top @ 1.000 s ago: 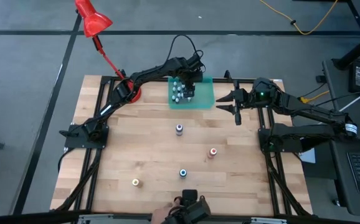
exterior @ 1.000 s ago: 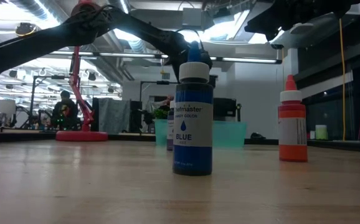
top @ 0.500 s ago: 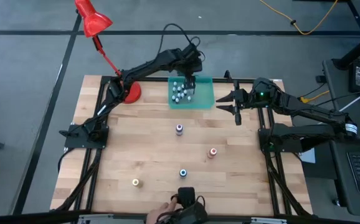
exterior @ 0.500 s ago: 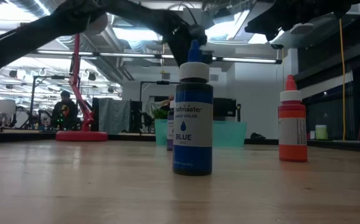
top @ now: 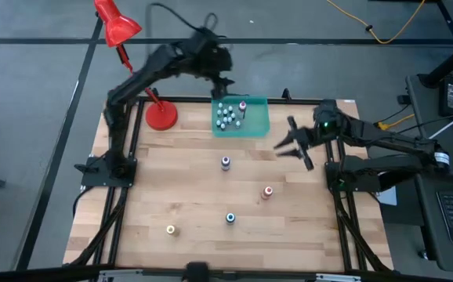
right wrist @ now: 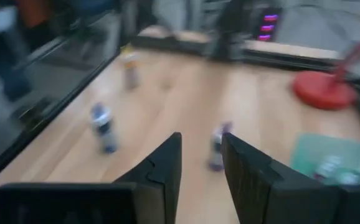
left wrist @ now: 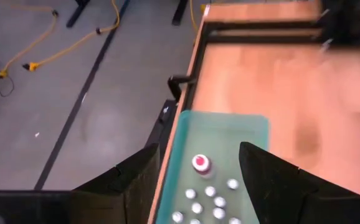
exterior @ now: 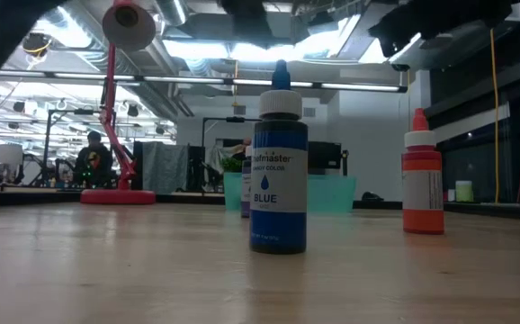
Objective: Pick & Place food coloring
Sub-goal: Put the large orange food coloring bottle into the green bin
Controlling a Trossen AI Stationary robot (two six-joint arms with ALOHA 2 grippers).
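Both end effectors gape empty — left end effector (top: 220, 78) above tray's (top: 259, 125) far edge, right end effector (top: 289, 143) beside it.

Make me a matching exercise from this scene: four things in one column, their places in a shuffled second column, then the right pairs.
Things:
1. pink-capped bottle
2. purple bottle
3. yellow bottle
4. right gripper

Places:
A. above the table right of the teal tray, fingers open
B. on the bare wood nearest the tray
C. inside the tray, beside the small white bottles
D. on the wood near the front left corner of the table

Pairs: 1-C, 2-B, 3-D, 4-A
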